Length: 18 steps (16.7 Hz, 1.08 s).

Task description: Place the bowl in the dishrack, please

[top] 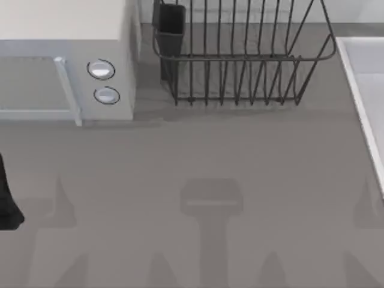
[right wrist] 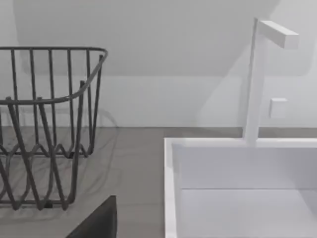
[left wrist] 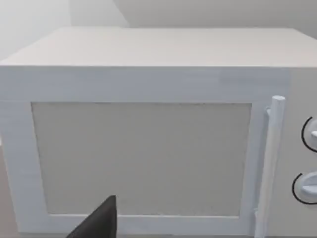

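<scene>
The bowl is out of view. The dishrack, a dark grey wire basket with a dark cutlery cup at its left corner, stands at the back of the table, right of centre; its end bars also appear in the right wrist view. A dark part of my left arm sits at the table's left edge. My left gripper faces the white microwave's shut door. My right gripper is held back in front of the dishrack and the sink, facing them.
The white microwave with two round knobs fills the back left. A white sink basin with a tall faucet lies along the right side, its rim beside the dishrack. Grey tabletop spreads across the front.
</scene>
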Tool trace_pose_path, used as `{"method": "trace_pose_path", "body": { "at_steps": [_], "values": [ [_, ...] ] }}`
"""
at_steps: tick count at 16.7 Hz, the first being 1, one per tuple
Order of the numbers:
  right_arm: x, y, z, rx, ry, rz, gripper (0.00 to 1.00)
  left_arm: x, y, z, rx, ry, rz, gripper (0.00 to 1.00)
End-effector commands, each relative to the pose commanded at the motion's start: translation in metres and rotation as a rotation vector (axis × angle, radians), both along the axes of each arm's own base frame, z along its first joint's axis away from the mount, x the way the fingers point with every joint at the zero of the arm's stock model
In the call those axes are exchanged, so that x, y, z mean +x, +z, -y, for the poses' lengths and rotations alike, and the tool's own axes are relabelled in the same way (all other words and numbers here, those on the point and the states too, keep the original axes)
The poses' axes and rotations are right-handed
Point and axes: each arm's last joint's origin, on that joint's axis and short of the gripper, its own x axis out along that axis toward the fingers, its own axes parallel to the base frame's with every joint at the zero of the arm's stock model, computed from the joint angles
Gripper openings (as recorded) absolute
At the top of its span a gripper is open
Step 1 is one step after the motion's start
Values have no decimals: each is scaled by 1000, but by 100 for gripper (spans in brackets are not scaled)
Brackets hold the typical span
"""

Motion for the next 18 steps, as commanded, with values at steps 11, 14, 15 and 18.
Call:
{"method": "trace_pose_path", "body": {
  "at_steps": [11,14,15,18],
  "values": [
    [22,61,26,-152,-141,-438,100,0,0,0,0,0,0,100],
    [50,78,49,-170,-160,-734,100,0,0,0,0,0,0,100],
    [61,81,59,-166,-157,-834,100,0,0,0,0,0,0,100],
    [92,82,95,-124,-124,-1105,100,0,0,0,0,0,0,100]
  ]
}}
